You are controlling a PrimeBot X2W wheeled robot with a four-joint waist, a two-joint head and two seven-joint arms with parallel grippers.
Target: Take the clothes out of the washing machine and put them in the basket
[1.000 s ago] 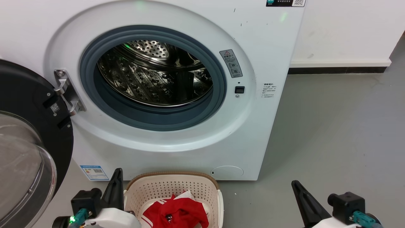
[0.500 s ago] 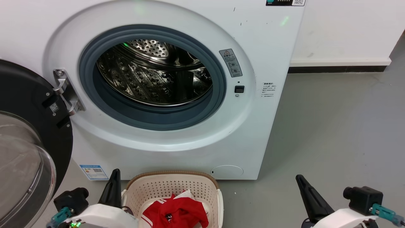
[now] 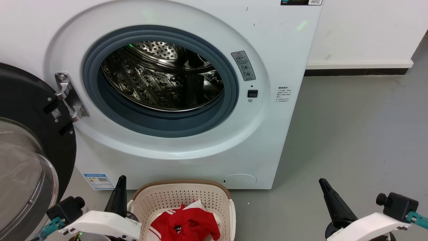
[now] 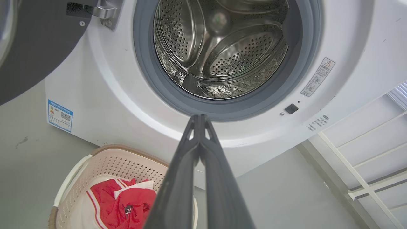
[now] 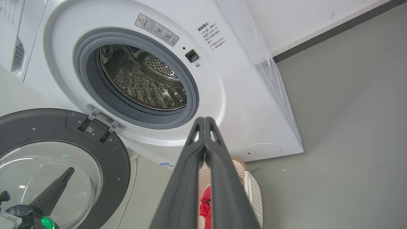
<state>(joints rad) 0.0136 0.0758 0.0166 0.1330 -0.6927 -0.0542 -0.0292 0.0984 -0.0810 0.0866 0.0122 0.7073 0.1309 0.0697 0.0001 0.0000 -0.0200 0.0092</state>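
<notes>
The white washing machine [image 3: 187,150] stands with its door [image 3: 30,110] swung open to the left. Its steel drum [image 3: 160,77] shows bare metal with no fabric in it, and the same holds in the left wrist view [image 4: 222,47]. The cream basket [image 3: 180,184] sits on the floor right below the porthole, with red and white clothes [image 3: 187,224] lying inside. My left gripper [image 3: 121,180] is shut and holds nothing, just left of the basket rim. My right gripper [image 3: 323,183] is shut and holds nothing, over the floor well to the right of the basket.
Grey floor [image 3: 351,134] stretches to the right of the machine up to a white wall with a dark skirting [image 3: 354,72]. The glass door bulges out at the lower left [image 3: 20,180]. A white frame [image 4: 365,152] stands right of the machine in the left wrist view.
Both arms have swung outwards: the left wrist has slid left, the right wrist has moved right. Basket and clothes lie as before.
</notes>
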